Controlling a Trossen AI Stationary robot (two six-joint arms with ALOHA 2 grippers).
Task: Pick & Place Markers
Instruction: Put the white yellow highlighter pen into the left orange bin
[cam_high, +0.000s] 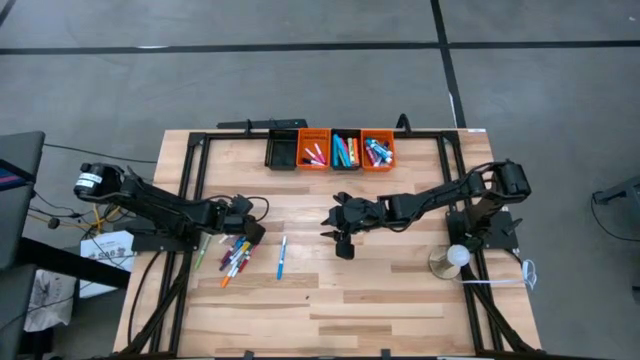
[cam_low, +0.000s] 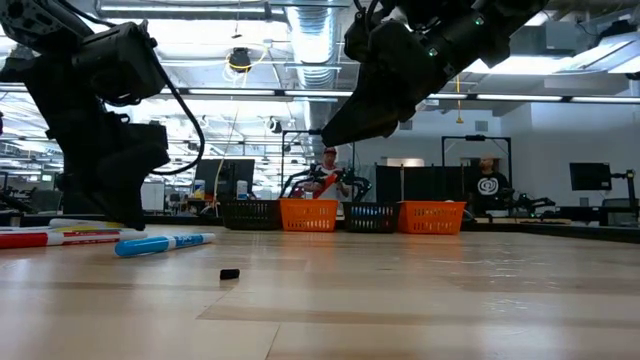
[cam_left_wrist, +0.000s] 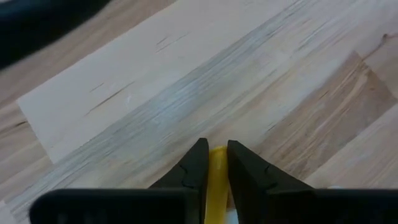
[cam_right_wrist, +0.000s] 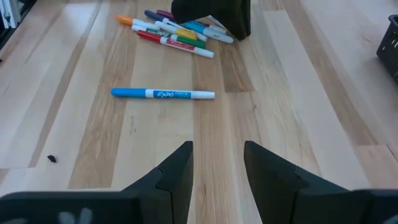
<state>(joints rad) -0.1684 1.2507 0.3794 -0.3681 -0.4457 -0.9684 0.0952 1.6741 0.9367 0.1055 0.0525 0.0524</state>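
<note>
Pick phase of the marker task, seen from overhead with clock directions taken about the table's (cam_high: 330, 300) centre. At about 9 o'clock the left gripper (cam_high: 243, 232) is down at the far edge of a loose pile of markers (cam_high: 234, 256); its wrist camera shows the two dark fingers (cam_left_wrist: 194, 168) pressed close on a yellow marker (cam_left_wrist: 217, 180), so the gripper is closed on that pen. Judged from this, the grasp is made and the carry is still to come: the next move calls for a straight lift clear of the pile, then travel toward 12 o'clock, where a row of small bins (cam_high: 331, 150), orange and black, sits at the far edge and already holds several markers. Care is needed that neighbouring pens are not dragged along. The right gripper (cam_high: 343, 235) hovers above the table near the centre, its fingers parted with nothing between them, pointing toward a single blue marker (cam_right_wrist: 163, 94) that lies alone between it and the pile. The piled markers are short, thin, capped pens in mixed colours, among them red, green, orange and blue, lying flat and overlapping at various angles; the blue one shows a white barrel end and printed lettering. A small dark fleck (cam_low: 229, 273) lies on the wood, apart from the pens.
</note>
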